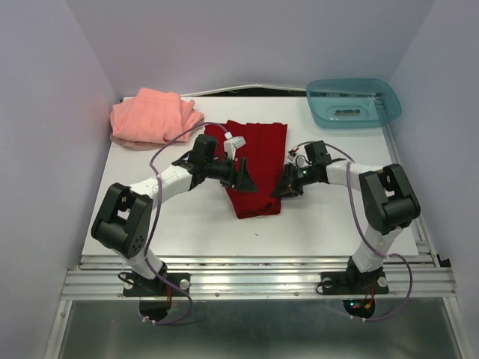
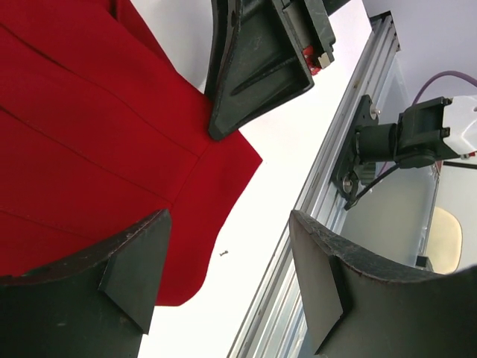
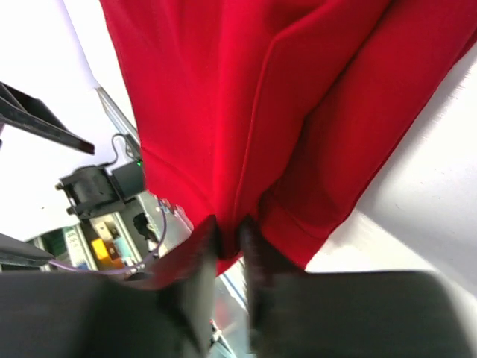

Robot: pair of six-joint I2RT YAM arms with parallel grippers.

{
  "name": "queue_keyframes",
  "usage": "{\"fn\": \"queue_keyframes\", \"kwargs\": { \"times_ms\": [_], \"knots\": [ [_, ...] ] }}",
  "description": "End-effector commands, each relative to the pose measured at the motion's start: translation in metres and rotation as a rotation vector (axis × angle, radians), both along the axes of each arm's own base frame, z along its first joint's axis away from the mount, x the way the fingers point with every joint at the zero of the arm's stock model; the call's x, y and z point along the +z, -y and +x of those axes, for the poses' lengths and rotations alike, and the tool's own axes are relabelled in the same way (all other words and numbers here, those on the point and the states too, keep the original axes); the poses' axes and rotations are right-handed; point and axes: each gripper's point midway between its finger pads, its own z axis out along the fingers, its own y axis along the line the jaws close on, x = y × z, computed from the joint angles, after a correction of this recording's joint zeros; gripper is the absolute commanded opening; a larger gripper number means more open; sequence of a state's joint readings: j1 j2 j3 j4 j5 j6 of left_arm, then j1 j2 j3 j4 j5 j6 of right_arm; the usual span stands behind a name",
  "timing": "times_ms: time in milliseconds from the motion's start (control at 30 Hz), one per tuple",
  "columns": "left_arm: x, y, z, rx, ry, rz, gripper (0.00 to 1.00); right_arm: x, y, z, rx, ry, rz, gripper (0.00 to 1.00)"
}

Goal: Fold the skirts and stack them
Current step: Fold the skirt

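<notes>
The deep red pleated skirt (image 1: 254,168) lies flat in the middle of the white table. The salmon-pink skirt (image 1: 153,116) lies rumpled at the back left. My left gripper (image 1: 243,179) is open and empty over the red skirt's left near edge. In the left wrist view (image 2: 227,231) the red cloth (image 2: 74,149) lies under its left finger. My right gripper (image 1: 287,187) is at the skirt's right near edge. In the right wrist view (image 3: 231,231) it is shut on a fold of the red cloth (image 3: 246,89), which is lifted a little.
A translucent teal plastic tray (image 1: 353,102) stands at the back right corner. The table's near edge has a metal rail (image 1: 254,273). White walls enclose the left, back and right sides. The right gripper's fingers (image 2: 253,74) show close ahead in the left wrist view.
</notes>
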State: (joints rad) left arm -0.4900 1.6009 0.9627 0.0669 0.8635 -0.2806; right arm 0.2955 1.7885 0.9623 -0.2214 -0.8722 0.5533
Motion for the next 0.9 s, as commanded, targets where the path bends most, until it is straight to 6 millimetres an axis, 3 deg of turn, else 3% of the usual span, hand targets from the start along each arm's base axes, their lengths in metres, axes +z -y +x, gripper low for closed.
{"fn": "queue_keyframes", "kwargs": {
  "times_ms": [0,133,233,367,433,633,767,867],
  "knots": [
    [0.008,-0.002,0.004,0.001,0.038,-0.019,0.76,0.021,-0.006,0.014,0.021,0.085,0.044,0.17],
    [0.012,-0.001,0.001,-0.017,0.029,-0.045,0.76,0.042,-0.008,0.033,0.025,0.199,0.039,0.01],
    [0.017,0.003,-0.008,-0.054,0.003,-0.091,0.73,0.051,-0.009,0.043,0.040,0.272,0.035,0.01],
    [0.014,0.005,-0.013,-0.082,-0.019,-0.108,0.61,0.055,-0.006,0.046,0.068,0.342,0.013,0.01],
    [0.011,0.006,-0.016,-0.097,-0.036,-0.109,0.57,0.045,-0.003,0.039,0.085,0.340,-0.008,0.01],
    [0.003,0.018,-0.019,-0.113,-0.060,-0.108,0.47,-0.012,0.017,0.004,0.089,0.211,-0.117,0.01],
    [-0.005,0.024,-0.023,-0.119,-0.094,-0.114,0.44,-0.033,0.023,-0.006,0.076,0.144,-0.154,0.01],
    [-0.019,0.028,-0.026,-0.108,-0.126,-0.102,0.44,-0.044,0.026,0.000,0.059,0.139,-0.188,0.01]
  ]
}}
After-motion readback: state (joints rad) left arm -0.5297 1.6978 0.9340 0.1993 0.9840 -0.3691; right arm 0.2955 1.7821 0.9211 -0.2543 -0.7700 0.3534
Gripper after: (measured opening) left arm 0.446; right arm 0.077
